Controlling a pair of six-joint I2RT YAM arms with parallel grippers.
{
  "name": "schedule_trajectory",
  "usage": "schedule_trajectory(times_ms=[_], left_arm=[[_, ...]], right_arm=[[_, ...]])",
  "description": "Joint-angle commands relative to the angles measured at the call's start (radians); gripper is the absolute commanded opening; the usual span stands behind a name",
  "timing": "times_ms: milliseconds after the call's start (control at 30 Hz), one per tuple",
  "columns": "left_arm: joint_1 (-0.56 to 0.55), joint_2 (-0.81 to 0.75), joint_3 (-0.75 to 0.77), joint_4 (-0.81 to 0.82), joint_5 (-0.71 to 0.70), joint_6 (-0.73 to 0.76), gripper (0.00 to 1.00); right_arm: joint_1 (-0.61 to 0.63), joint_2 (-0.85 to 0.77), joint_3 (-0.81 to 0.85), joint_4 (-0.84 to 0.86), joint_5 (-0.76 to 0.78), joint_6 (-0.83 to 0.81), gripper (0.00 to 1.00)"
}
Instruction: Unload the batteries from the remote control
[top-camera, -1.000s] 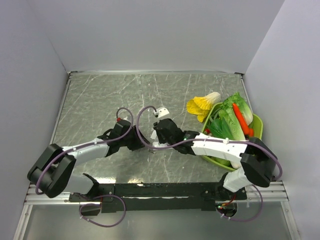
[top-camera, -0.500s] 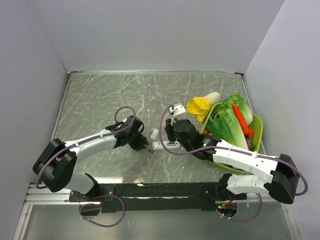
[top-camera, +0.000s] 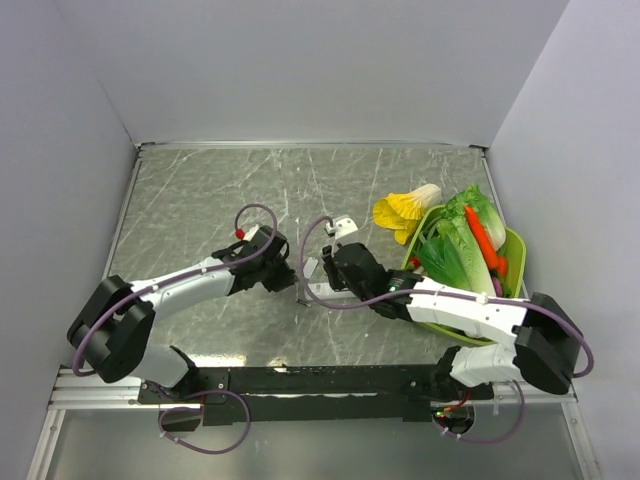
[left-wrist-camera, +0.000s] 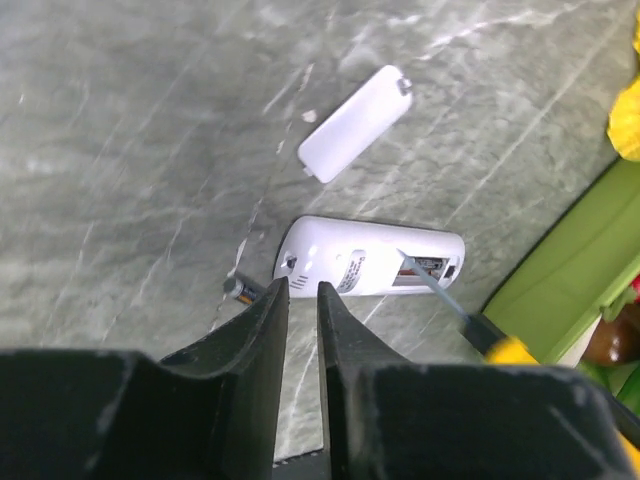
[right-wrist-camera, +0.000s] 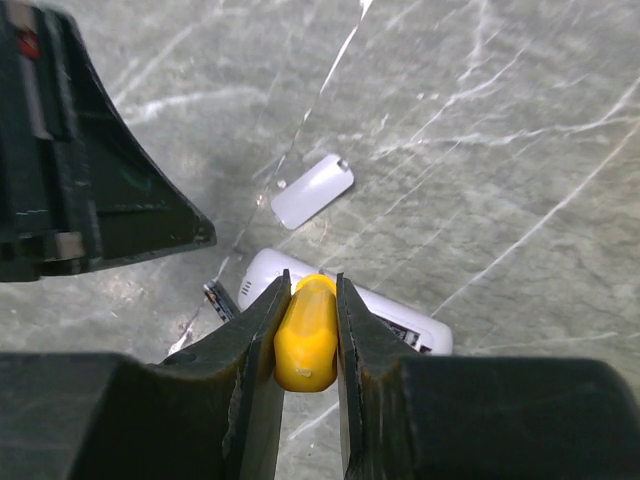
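The white remote control (left-wrist-camera: 350, 262) lies face down on the table, its recess open at the right end (top-camera: 322, 292). One dark battery (left-wrist-camera: 239, 291) lies on the table by the remote's left end, partly behind my left finger (right-wrist-camera: 219, 298). My left gripper (left-wrist-camera: 302, 288) hovers just off that left end, jaws a narrow slit apart with nothing between them (top-camera: 292, 279). My right gripper (right-wrist-camera: 306, 288) is shut on the yellow tool handle (right-wrist-camera: 305, 335). The tool's thin shaft (left-wrist-camera: 432, 289) reaches into the recess.
The detached white cover plate (left-wrist-camera: 355, 124) lies just beyond the remote (top-camera: 310, 267). A green basket (top-camera: 516, 250) of vegetables stands at the right, with a yellow-white cabbage (top-camera: 405, 208) beside it. Both arms crowd the table's middle.
My left gripper has stayed near the remote's left end and its jaws have narrowed. My right arm swung right, then came back over the remote, still holding the yellow tool.
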Motion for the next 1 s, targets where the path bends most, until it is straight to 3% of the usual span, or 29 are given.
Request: schedule_trajectory(times_ms=[0, 300, 500, 667, 767, 967], left_arm=[[0.012, -0.051, -0.037, 0.134, 0.025, 0.152, 0.2], [0.023, -0.051, -0.065, 0.255, 0.12, 0.256, 0.13], [0.023, -0.028, -0.036, 0.302, 0.178, 0.313, 0.11], [0.023, 0.079, 0.036, 0.31, 0.22, 0.368, 0.08], [0.023, 0.168, 0.101, 0.304, 0.267, 0.399, 0.01], [0.023, 0.277, 0.159, 0.289, 0.272, 0.421, 0.01]], right_arm=[[-0.005, 0.051, 0.046, 0.07, -0.032, 0.019, 0.0], [-0.005, 0.079, 0.048, 0.06, -0.015, -0.004, 0.0], [-0.005, -0.068, 0.017, 0.075, 0.034, -0.098, 0.0], [-0.005, -0.228, -0.061, 0.081, -0.004, -0.165, 0.0], [-0.01, -0.319, -0.118, 0.076, -0.006, -0.164, 0.0], [-0.013, -0.424, -0.171, 0.001, 0.013, -0.106, 0.0]])
